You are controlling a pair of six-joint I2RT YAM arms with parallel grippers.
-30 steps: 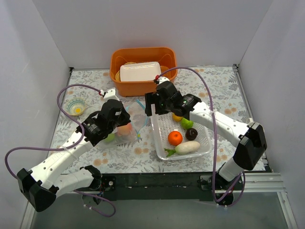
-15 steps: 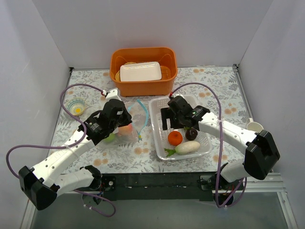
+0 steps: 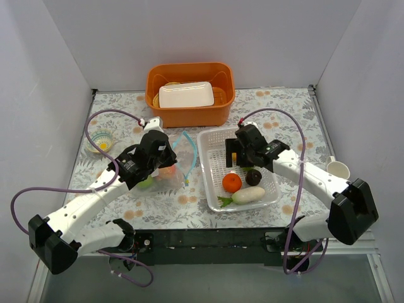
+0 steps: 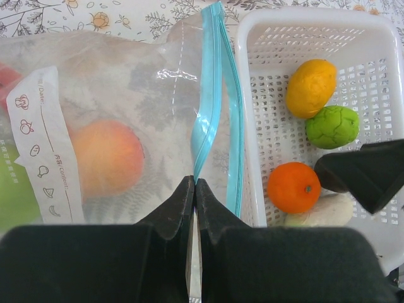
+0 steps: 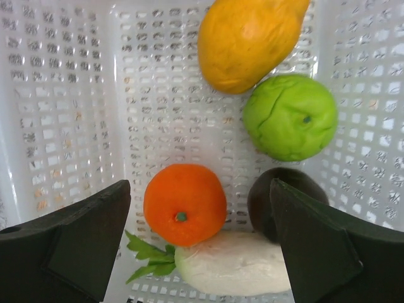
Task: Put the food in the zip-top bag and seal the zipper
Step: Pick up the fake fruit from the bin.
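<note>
Pinching the zip-top bag by its zipper, the shut left hand seems to hold the mouth ready on the worktop. The right hand hangs wide over the white basket, maybe to grab the yellow fruit.

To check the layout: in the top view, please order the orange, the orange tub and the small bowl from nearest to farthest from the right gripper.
1. orange, in the white basket, close by the right gripper.
2. orange tub, at the back.
3. small bowl, far left.
</note>
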